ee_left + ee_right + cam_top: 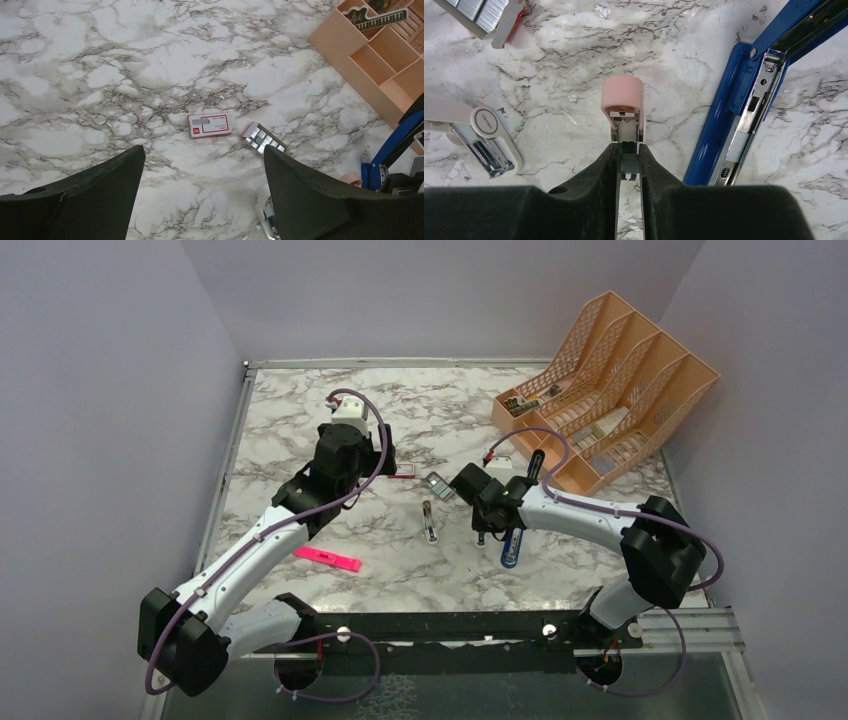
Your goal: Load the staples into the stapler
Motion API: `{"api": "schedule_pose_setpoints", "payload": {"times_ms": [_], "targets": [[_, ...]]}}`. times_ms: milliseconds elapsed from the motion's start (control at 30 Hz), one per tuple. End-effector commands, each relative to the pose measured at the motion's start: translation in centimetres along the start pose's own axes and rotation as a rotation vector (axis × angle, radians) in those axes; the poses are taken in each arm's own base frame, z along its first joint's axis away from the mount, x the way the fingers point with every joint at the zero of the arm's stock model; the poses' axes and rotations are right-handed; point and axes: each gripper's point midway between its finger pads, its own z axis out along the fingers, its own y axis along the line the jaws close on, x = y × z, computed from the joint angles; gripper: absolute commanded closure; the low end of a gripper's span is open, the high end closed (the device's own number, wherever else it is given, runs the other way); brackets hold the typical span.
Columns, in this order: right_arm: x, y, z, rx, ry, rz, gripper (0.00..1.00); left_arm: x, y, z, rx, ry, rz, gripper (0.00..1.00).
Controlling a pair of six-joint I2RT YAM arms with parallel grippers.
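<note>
Highlighter [327,558] lies nearest the bases, no part of this job; next out, the right gripper [628,147] is closed at the open channel of a small pink stapler, and I'd say that is the one to fill; just to its right the blue stapler [744,100] lies opened, a short strip of staples already in its channel; a small white stapler [489,142] sits on the other side; further out, the staples [264,138] rest as grey blocks in an open tray [248,131], just right of the red-and-white box [209,125]; the left gripper [204,150] hangs above them, spread wide, holding nothing; far corner, the orange organiser [610,390]. For the pick, the left should centre on the tray rather than the box, come down level, take one block across its narrow sides, and squeeze lightly; a hard pinch would likely crumble the strip.
</note>
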Motion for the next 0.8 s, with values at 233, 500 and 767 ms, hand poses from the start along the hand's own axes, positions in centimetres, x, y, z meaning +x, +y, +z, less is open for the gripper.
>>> {"api": "schedule_pose_setpoints", "payload": {"times_ms": [233, 500, 767], "targets": [[0.20, 0.24, 0.74, -0.013, 0.004, 0.020, 0.77, 0.06, 0.08, 0.17, -0.002, -0.001, 0.000, 0.11], [0.61, 0.16, 1.13, -0.013, 0.015, 0.016, 0.77, 0.13, 0.09, 0.22, -0.003, 0.001, 0.002, 0.11], [0.54, 0.04, 1.22, -0.010, 0.012, 0.011, 0.77, 0.27, 0.12, 0.28, -0.004, 0.005, 0.003, 0.11]]}}
